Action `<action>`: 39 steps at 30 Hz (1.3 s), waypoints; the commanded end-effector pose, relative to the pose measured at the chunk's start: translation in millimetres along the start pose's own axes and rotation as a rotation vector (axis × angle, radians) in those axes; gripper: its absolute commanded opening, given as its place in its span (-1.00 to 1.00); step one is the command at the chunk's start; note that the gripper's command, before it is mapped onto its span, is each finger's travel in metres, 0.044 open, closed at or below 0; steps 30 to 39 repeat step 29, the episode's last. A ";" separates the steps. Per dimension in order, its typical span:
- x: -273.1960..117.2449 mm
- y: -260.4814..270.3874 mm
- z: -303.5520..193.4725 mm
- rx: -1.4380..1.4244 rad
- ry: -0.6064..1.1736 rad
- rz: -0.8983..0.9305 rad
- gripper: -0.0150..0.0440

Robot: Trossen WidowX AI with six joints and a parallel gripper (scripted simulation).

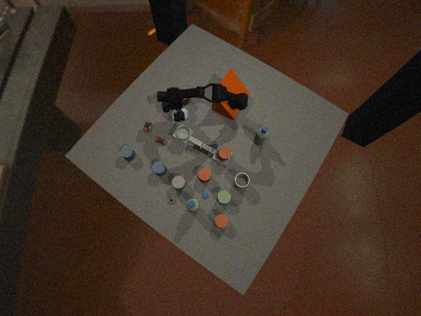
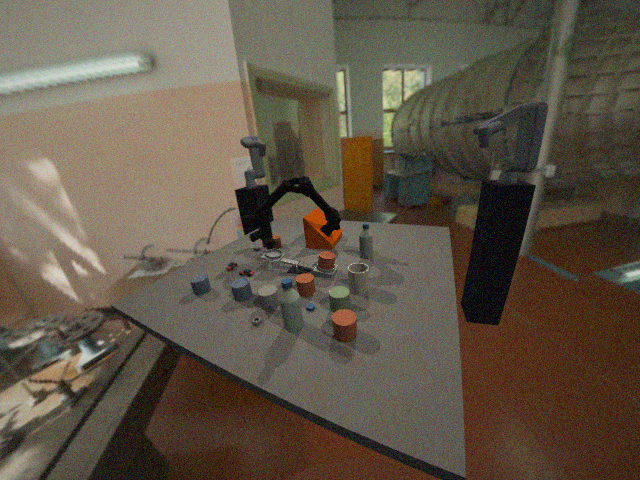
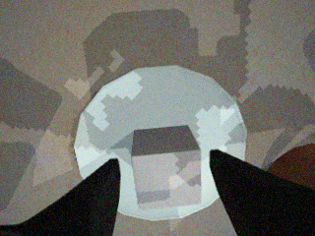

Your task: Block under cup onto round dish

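My gripper (image 1: pixel 179 116) (image 2: pixel 269 246) (image 3: pixel 164 161) is open low over the round dish (image 1: pixel 185 111) (image 3: pixel 167 93). A grey block (image 3: pixel 168 178) stands between the fingers, with a gap on both sides, and appears to rest on the dish. The balance (image 1: pixel 202 145) (image 2: pixel 294 264) has a bare ringed pan (image 1: pixel 175 135) at its left end. An orange-red cup (image 1: pixel 223 153) (image 2: pixel 326 260) stands on its right end. Another orange-red cup (image 1: pixel 185 101) (image 2: pixel 277 240) (image 3: pixel 301 172) is beside the dish, partly hidden by the arm in the top view. No cup shows above the dish.
An orange wedge (image 1: pixel 231 79) (image 2: pixel 314 235) stands by the arm's base. Two red-and-dark toy cars (image 1: pixel 147 126) (image 1: pixel 160 139) lie left of the balance. Bottles (image 1: pixel 262 132) (image 1: pixel 193 205), a hollow cup (image 2: pixel 357 281) and several coloured cylinders stand beyond the balance.
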State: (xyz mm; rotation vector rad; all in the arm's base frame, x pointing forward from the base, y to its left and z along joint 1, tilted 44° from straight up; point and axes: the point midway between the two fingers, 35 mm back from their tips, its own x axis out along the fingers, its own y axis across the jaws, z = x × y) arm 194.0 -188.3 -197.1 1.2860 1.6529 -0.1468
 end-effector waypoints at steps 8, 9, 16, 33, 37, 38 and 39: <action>-23.9 -6.2 9.3 -0.010 -0.076 -0.023 1.00; -27.3 -5.7 8.4 -0.008 -0.067 -0.021 1.00; -55.3 -0.9 -0.8 0.005 0.005 -0.001 1.00; -101.0 -1.9 -3.0 0.009 -0.005 -0.002 1.00; -101.0 -1.9 -3.0 0.009 -0.005 -0.002 1.00; -101.0 -1.9 -3.0 0.009 -0.005 -0.002 1.00; -101.0 -1.9 -3.0 0.009 -0.005 -0.002 1.00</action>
